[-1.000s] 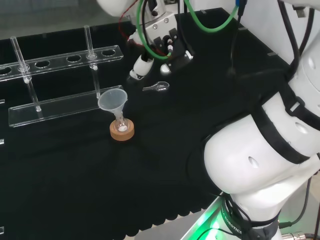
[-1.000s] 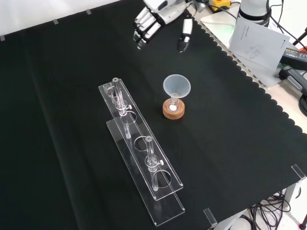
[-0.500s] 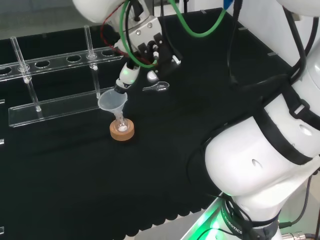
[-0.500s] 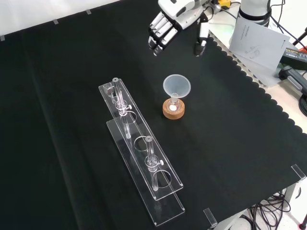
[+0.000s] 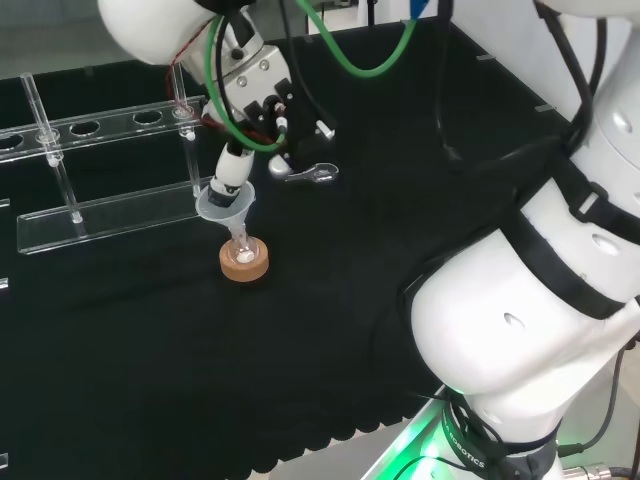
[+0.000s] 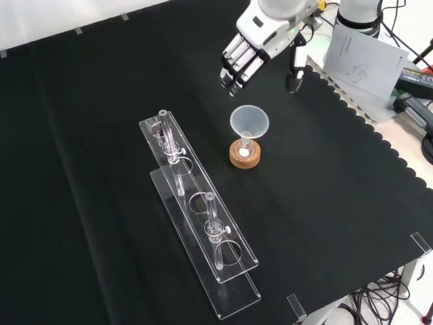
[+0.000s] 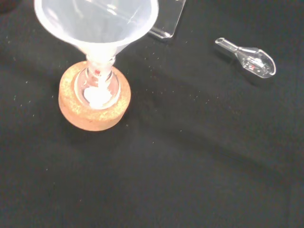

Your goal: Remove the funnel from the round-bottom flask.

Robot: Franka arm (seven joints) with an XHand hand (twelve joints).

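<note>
Fingers (image 6: 238, 70) spread and holding nothing, now almost at the funnel (image 6: 249, 122).

The hand (image 6: 260, 42) has swung in over the last second from farther back on the worktop (image 6: 101, 101) to hover just beyond the funnel's rim. The funnel still sits upright in the flask (image 7: 97, 90) on its cork ring (image 6: 244, 156), so the grasp looks imminent.

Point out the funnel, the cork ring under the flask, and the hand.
funnel (image 6: 249, 122), front view, on the inside of its wide cone.
cork ring (image 7: 90, 117), wrist view, on its outer cork wall below the flask.
hand (image 6: 260, 30), front view, on its white back, above the fingers.
</note>
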